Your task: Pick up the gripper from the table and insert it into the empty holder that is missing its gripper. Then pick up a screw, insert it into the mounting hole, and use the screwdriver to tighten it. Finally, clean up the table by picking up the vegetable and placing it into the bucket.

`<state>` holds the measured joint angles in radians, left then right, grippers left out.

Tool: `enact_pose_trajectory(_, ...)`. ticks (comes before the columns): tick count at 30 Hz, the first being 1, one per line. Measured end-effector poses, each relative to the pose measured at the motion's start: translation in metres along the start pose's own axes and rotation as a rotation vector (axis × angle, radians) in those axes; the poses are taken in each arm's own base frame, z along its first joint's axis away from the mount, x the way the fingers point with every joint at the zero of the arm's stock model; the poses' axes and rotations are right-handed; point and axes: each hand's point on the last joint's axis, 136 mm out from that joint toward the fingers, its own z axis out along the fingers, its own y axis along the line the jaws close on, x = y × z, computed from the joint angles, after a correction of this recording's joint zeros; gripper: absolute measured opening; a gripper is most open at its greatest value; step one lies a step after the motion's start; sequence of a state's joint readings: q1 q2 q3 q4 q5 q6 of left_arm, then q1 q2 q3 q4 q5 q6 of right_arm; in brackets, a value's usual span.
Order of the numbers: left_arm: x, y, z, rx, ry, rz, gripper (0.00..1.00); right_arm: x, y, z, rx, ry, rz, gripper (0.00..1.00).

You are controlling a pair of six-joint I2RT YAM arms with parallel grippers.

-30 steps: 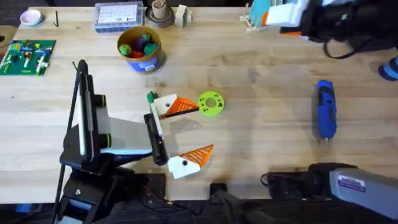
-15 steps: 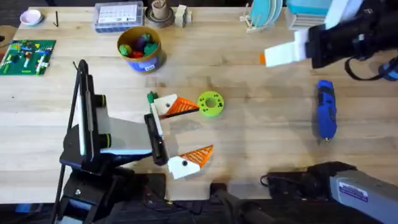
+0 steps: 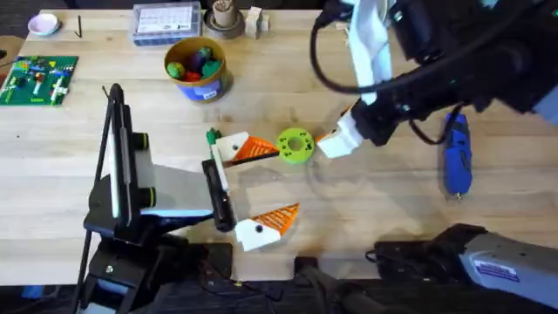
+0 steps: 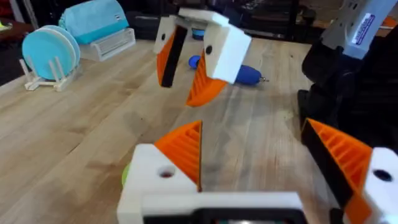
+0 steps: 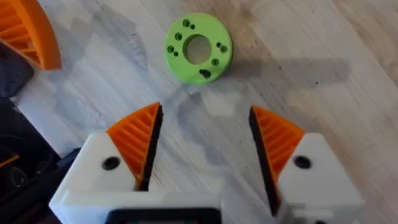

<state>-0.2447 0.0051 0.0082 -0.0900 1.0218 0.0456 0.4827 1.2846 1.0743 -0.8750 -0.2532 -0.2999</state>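
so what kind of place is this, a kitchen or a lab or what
Most likely a robotics lab bench, not a kitchen: a wooden table holding a blue screwdriver, a green toy-brick baseplate, and a bucket of toy food.

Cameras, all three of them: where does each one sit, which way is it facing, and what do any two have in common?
Overhead: above the arm bases, looking down and forward over the table; both arms show.
Left wrist: on the left arm, looking low across the table toward the right end effector and the screwdriver; own orange-padded fingers at the bottom.
Right wrist: on the right arm, looking down at the green disc; own open fingers at the bottom.
Shared: overhead and right wrist both show the green disc.
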Motion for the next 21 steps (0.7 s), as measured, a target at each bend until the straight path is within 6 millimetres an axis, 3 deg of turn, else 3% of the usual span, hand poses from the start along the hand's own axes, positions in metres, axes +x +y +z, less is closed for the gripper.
enact_pose_trajectory(14, 0.000, 0.000, 0.000, 0.000, 0.000, 0.000, 0.993, 0.014, 0.016, 0.065, -0.029, 0.027, -0.051, 0.848)
enact_pose_trajectory(21, 0.000, 0.000, 0.000, 0.000, 0.000, 0.000, 0.993, 0.015, 0.012, 0.091, -0.039, 0.059, -0.033, 0.817)
